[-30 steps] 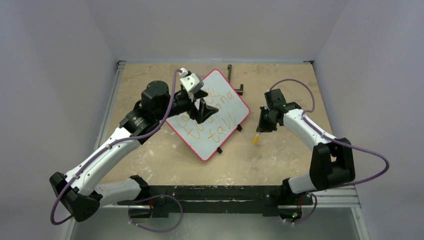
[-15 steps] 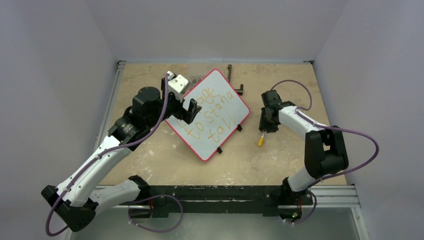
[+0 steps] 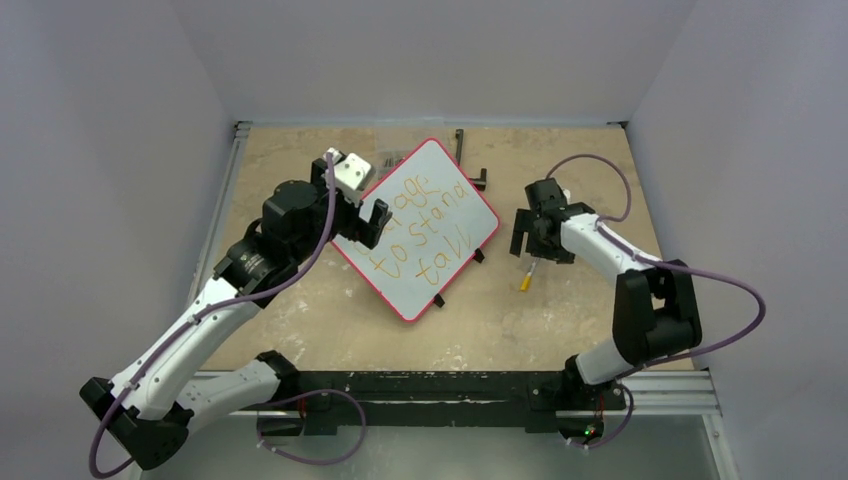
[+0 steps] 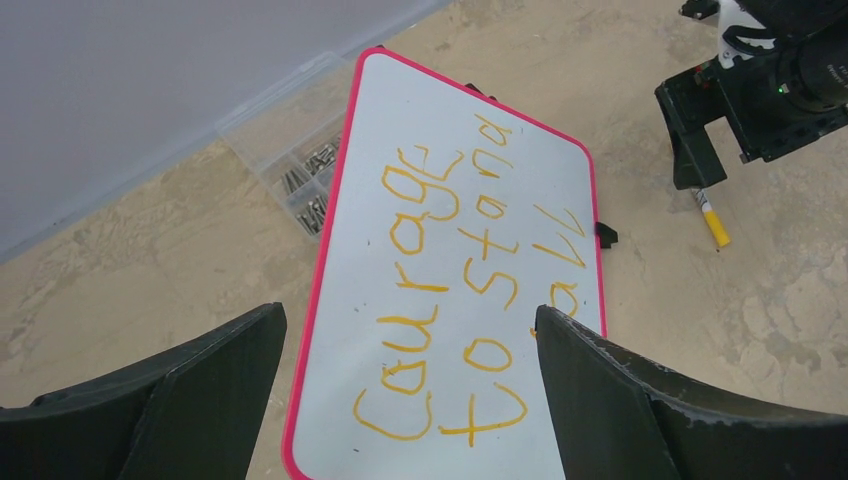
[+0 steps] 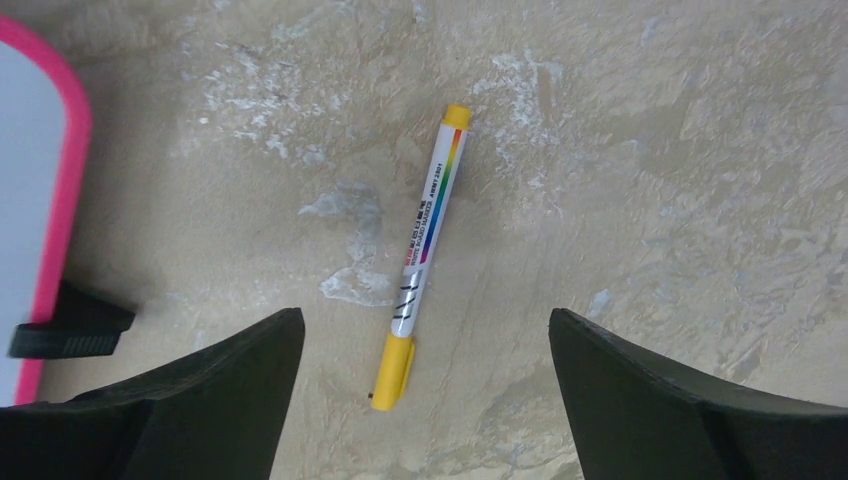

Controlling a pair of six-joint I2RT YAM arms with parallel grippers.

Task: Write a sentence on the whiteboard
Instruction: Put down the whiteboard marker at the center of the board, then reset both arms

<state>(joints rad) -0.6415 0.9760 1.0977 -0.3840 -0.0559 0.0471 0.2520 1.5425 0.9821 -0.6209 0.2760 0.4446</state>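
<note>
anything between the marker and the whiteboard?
Mostly bare table. Between the marker and the whiteboard only a small black clip juts out from the board's pink rim. The right wrist view shows it best.

The whiteboard (image 3: 425, 240) lies flat on the worktop (image 3: 560, 320) near its middle, turned cornerwise, with the sentence (image 3: 425, 225) on its face. The left pincer (image 3: 352, 195) hangs over the board's left edge. Right of the board, apart from it, a marker (image 3: 526, 281) lies on the worktop below the right pincer (image 3: 530, 245). A parts box (image 4: 300, 165) sits just behind the board
</note>
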